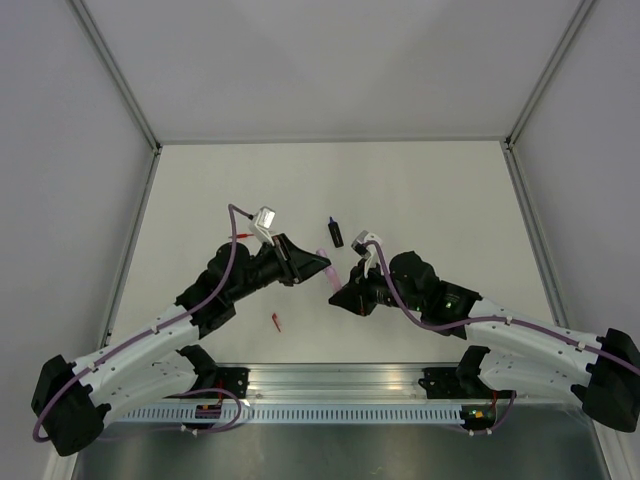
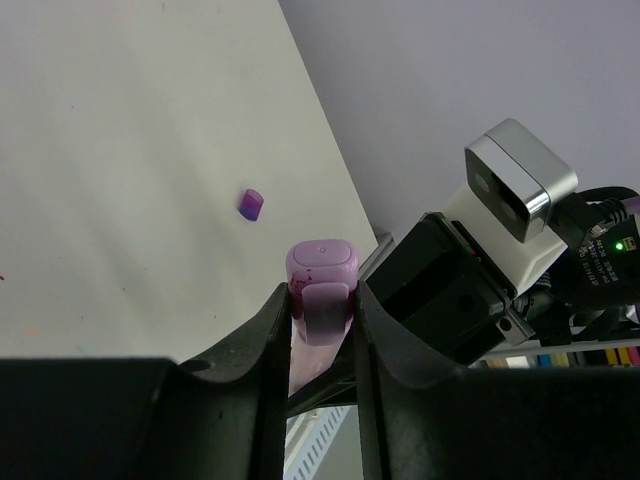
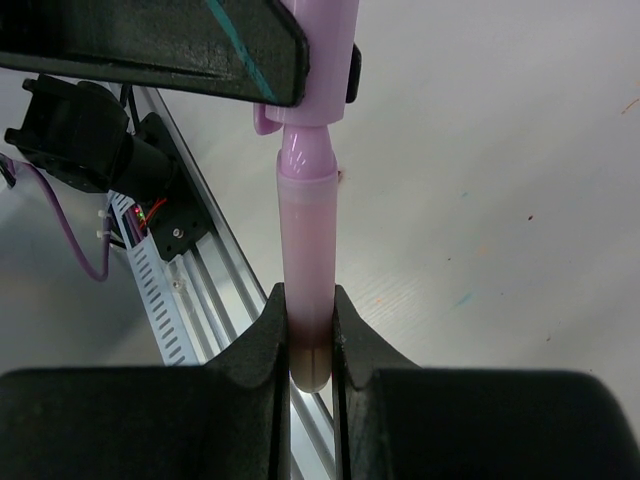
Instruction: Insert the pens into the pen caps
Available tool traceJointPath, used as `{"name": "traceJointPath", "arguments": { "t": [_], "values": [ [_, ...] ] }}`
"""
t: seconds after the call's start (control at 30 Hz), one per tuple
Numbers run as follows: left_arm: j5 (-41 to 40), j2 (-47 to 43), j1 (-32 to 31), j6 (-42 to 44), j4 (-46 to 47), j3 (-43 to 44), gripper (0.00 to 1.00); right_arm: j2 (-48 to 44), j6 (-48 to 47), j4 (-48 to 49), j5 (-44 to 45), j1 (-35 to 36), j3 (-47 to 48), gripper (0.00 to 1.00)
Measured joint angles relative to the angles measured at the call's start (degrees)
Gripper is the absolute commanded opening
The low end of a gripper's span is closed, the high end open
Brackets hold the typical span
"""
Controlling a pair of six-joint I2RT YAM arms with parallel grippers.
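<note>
My right gripper (image 3: 310, 305) is shut on the rear end of the pale pink marker (image 3: 306, 240). My left gripper (image 2: 322, 300) is shut on a lilac cap with a clip (image 2: 322, 268). In the right wrist view the marker's narrow front end sits in the mouth of that cap (image 3: 325, 60). From above, both grippers (image 1: 316, 263) (image 1: 347, 293) meet over the table's middle, with the marker (image 1: 333, 276) between them. A black marker with a blue-purple tip (image 1: 335, 232) lies on the table just beyond, and a stubby dark purple cap shows in the left wrist view (image 2: 250, 204). A small slim red piece (image 1: 275, 320) lies near the left arm.
A thin red line (image 1: 243, 237) shows beside the left wrist's cable; I cannot tell whether it is the red pen. The white table (image 1: 430, 190) has grey walls on three sides. A metal rail (image 1: 340, 385) runs along the near edge by the arm bases.
</note>
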Motion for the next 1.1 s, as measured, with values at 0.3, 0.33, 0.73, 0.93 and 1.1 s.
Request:
{"name": "traceJointPath", "arguments": {
  "t": [0.3, 0.33, 0.73, 0.93, 1.1],
  "values": [
    [0.2, 1.1, -0.2, 2.3, -1.6, 0.0, 0.02, 0.8, 0.2, -2.4, 0.4, 0.1, 0.3, 0.0],
    [0.4, 1.4, -0.2, 2.6, -1.9, 0.1, 0.02, 1.1, 0.2, -2.8, 0.4, 0.1, 0.4, 0.0],
    [1.2, 3.7, -0.2, 4.3, -6.0, 2.8, 0.08, 2.8, -0.7, -6.6, 1.9, 0.2, 2.8, 0.0],
    [1.7, 3.6, -0.2, 4.3, -7.1, 3.2, 0.35, 2.8, -1.6, -7.3, 2.4, 0.2, 3.1, 0.0],
    [5.9, 2.8, -0.7, 4.2, -10.2, 3.1, 0.53, 2.8, -2.0, -5.0, 2.7, 0.0, 3.9, 0.0]
  ]
}}
